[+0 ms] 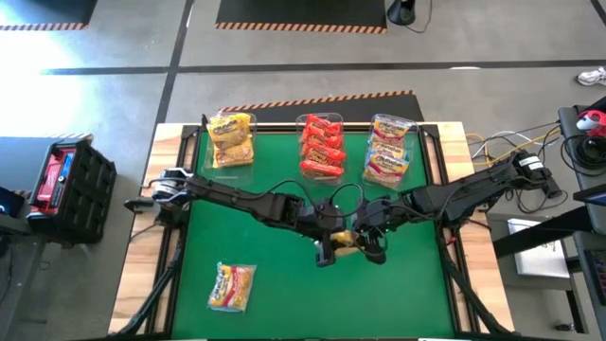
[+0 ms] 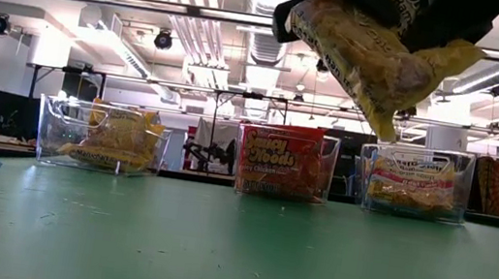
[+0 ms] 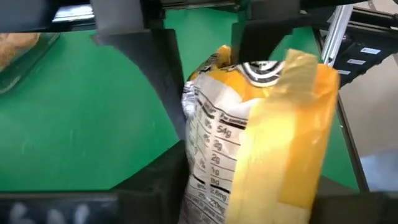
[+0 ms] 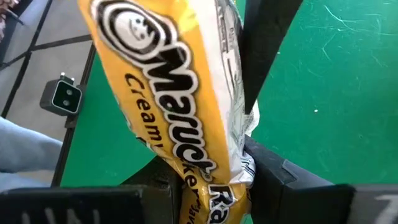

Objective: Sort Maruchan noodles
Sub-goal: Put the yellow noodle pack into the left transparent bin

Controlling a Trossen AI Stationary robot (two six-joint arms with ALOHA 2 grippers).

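1. Holding a yellow Maruchan packet [image 1: 347, 240] up off the green table [image 1: 275, 275], I have my right gripper [image 1: 374, 248] clamped on it; in the right wrist view my fingers [image 4: 264, 50] pinch the packet across its narrow width.
2. My left gripper [image 1: 327, 248] sits at the packet's other side, its fingers [image 3: 155, 81] standing around the packet; I cannot tell whether they press it.
3. Both grippers meet just right of the table's middle, well clear of every edge.
4. Seen from table height, the packet [image 2: 369, 54] hangs tilted, its long axis sloping down toward its right end, with open air between it and the mat.
5. Along the far edge stand three clear bins: a left bin [image 1: 230, 138] with yellow packets, a middle bin [image 1: 321, 144] with red ones, a right bin [image 1: 389, 148] with pale multicoloured ones.
6. A bare green strip lies between my grippers and those bins.
7. One loose multicoloured packet [image 1: 232, 286] lies flat near the near-left edge, well apart from me.
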